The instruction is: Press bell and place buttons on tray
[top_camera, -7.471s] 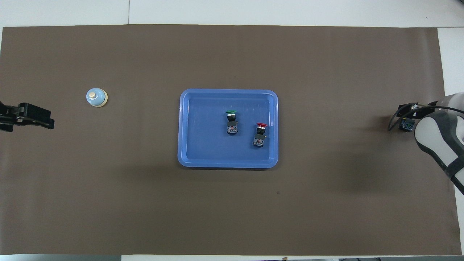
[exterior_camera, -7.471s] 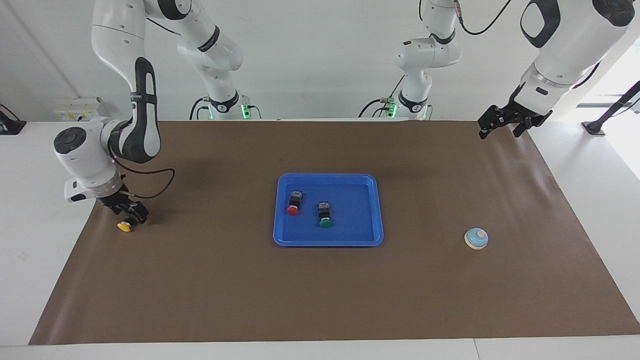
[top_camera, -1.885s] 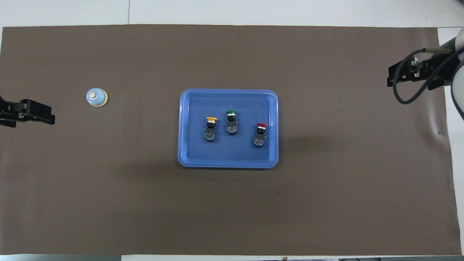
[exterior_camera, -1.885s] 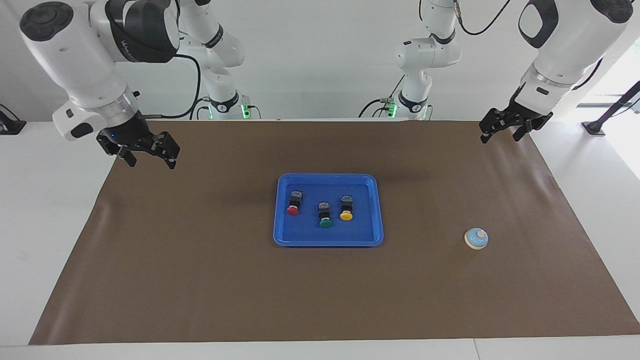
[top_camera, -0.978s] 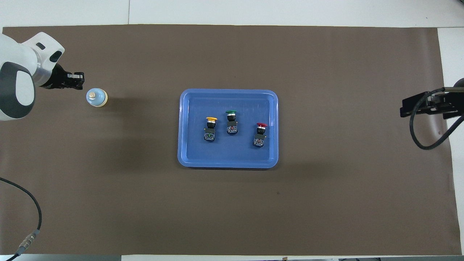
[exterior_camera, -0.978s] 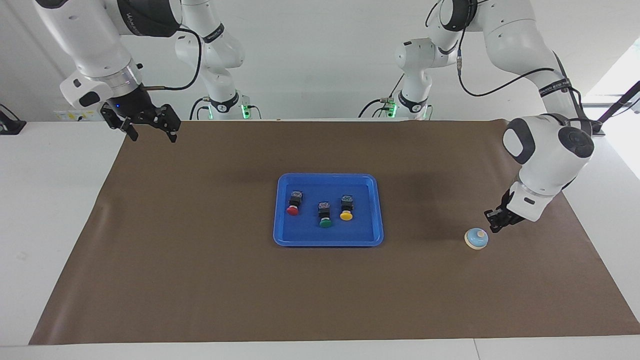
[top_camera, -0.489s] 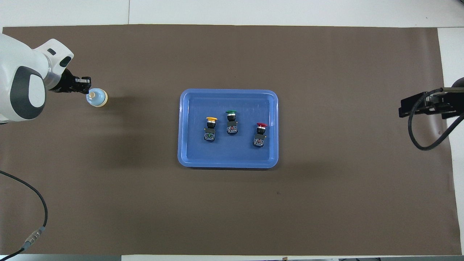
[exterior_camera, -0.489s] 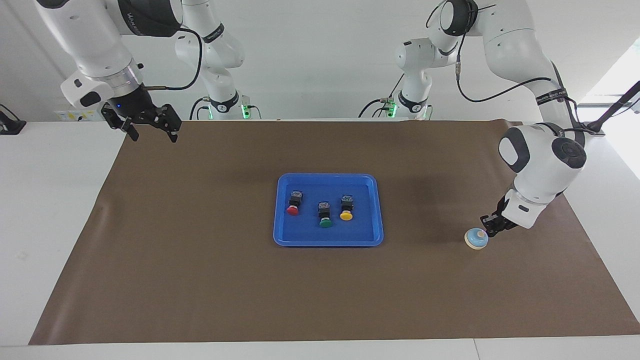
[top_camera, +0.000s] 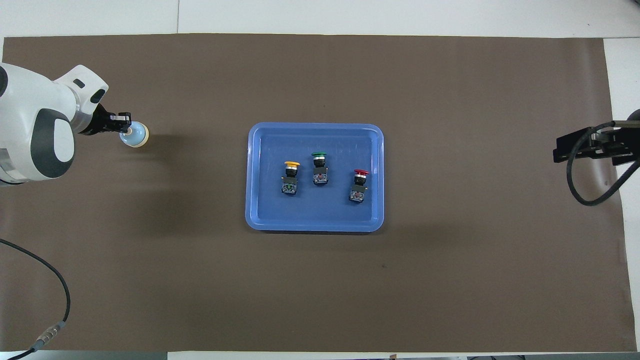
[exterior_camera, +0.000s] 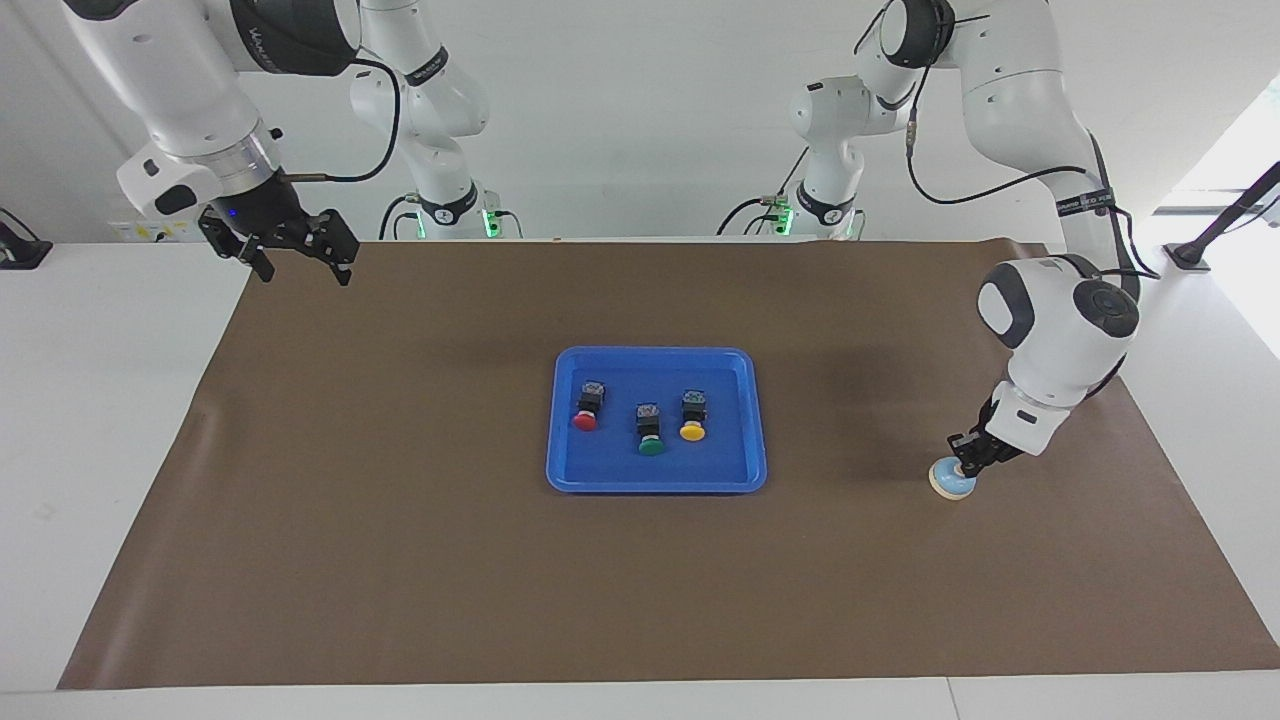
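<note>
The left gripper (exterior_camera: 964, 467), fingertips shut on nothing, sits directly atop the small light-blue dome bell (exterior_camera: 951, 482) toward the left arm's table end; the right gripper (exterior_camera: 296, 262) waits open, well apart.

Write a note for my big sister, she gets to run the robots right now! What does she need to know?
Left pincer: shut, tip down on the knob of the bell, at the left arm's end of the table. It holds nothing.
Right pincer: open, empty, waiting in the air over the mat's edge at the right arm's end.
Red button, green button and yellow button: all lying on the blue tray mid-table.
Done: all three buttons placed.
Left: finish the bell press, if it has not rung yet, then lift the left arm away.
</note>
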Controlling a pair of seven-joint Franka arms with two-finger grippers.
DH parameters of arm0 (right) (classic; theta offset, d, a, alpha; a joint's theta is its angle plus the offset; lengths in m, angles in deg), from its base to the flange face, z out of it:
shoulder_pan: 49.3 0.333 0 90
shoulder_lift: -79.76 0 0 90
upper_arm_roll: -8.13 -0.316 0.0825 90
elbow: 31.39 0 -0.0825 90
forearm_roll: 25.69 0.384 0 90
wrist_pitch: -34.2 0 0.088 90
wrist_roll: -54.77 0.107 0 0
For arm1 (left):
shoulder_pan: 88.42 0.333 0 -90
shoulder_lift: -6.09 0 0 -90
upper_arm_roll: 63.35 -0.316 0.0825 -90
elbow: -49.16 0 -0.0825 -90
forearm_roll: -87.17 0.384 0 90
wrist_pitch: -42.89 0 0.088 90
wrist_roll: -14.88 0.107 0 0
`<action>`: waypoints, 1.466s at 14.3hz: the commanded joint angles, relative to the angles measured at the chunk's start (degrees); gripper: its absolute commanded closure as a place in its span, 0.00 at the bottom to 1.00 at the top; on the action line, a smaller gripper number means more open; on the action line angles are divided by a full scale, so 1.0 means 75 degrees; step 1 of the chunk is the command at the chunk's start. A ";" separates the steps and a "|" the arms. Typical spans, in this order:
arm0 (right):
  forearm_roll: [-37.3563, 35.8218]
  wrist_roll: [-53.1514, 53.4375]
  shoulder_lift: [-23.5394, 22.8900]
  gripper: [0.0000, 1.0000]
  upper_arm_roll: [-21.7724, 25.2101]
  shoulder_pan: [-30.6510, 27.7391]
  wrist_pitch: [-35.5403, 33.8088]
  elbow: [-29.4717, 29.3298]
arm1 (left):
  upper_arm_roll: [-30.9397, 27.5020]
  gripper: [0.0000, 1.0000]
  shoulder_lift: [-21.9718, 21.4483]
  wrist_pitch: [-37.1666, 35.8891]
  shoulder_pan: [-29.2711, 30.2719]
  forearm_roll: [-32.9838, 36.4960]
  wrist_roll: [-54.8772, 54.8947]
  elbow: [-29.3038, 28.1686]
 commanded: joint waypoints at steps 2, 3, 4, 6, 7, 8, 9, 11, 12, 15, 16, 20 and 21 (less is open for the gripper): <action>0.0109 -0.0185 0.0156 0.00 -0.0085 -0.0101 0.0008 0.0184 | 0.0015 1.00 -0.0131 -0.0501 0.0061 0.0136 0.0082 0.0022; 0.0109 -0.0185 0.0156 0.00 -0.0085 -0.0101 0.0008 0.0184 | 0.0015 1.00 -0.0411 -0.0969 0.0061 0.0136 0.0082 0.0186; 0.0109 -0.0173 0.0156 0.00 -0.0085 -0.0101 0.0008 0.0184 | 0.0015 1.00 -0.0785 -0.1310 0.0061 0.0124 0.0070 0.0211; 0.0109 -0.0185 0.0156 0.00 -0.0085 -0.0101 0.0008 0.0184 | 0.0015 0.71 -0.1512 -0.2025 0.0049 0.0124 0.0023 0.0234; 0.0109 -0.0185 0.0156 0.00 -0.0085 -0.0101 0.0008 0.0184 | 0.0015 0.49 -0.1805 -0.2249 0.0049 0.0124 0.0023 0.0234; 0.0109 -0.0185 0.0156 0.00 -0.0085 -0.0101 0.0008 0.0184 | 0.0015 0.27 -0.2110 -0.2414 0.0026 0.0124 0.0012 0.0199; 0.0109 -0.0185 0.0156 0.00 -0.0085 -0.0101 0.0008 0.0184 | 0.0015 0.00 -0.2391 -0.2566 -0.0009 0.0124 -0.0012 0.0164; 0.0109 -0.0173 0.0156 0.00 -0.0085 -0.0101 0.0008 0.0184 | 0.0027 0.00 -0.2825 -0.3104 -0.0009 0.0101 -0.0024 0.0176; 0.0109 -0.0173 0.0156 0.00 -0.0085 -0.0101 0.0008 0.0184 | 0.0038 0.00 -0.3025 -0.3397 -0.0009 0.0101 -0.0024 0.0176; 0.0109 -0.0185 0.0156 0.00 -0.0085 -0.0101 0.0008 0.0184 | 0.0039 0.00 -0.3401 -0.4031 -0.0033 0.0054 -0.0024 0.0234; 0.0109 -0.0185 0.0156 0.00 -0.0085 -0.0101 0.0008 0.0184 | 0.0050 0.00 -0.3402 -0.4183 -0.0033 0.0042 -0.0024 0.0281; 0.0109 -0.0185 0.0156 0.00 -0.0085 -0.0101 0.0008 0.0184 | 0.0062 0.00 -0.3344 -0.4699 -0.0056 0.0019 -0.0012 0.0561; 0.0109 -0.0185 0.0156 0.00 -0.0085 -0.0101 0.0008 0.0184 | 0.0062 0.00 -0.3309 -0.4921 -0.0079 0.0019 -0.0012 0.0667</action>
